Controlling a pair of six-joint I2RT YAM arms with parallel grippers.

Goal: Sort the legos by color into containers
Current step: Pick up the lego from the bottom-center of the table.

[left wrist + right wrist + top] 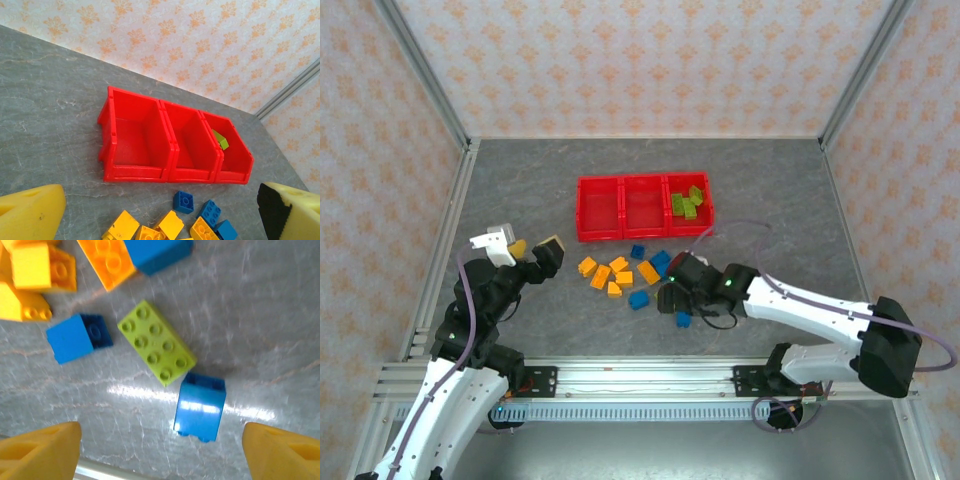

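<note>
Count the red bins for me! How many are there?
3, joined in one row: the left bin, empty; the middle bin, empty; the right bin, with green legos inside. No other seems hidden.

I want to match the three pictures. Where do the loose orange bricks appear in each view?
Top view: orange bricks in the middle of the table, just in front of the red bins.
Left wrist: orange bricks along the bottom edge, below the red bins.
Right wrist: orange bricks in the upper left corner.
Shared landmark: blue bricks lying beside them.
</note>
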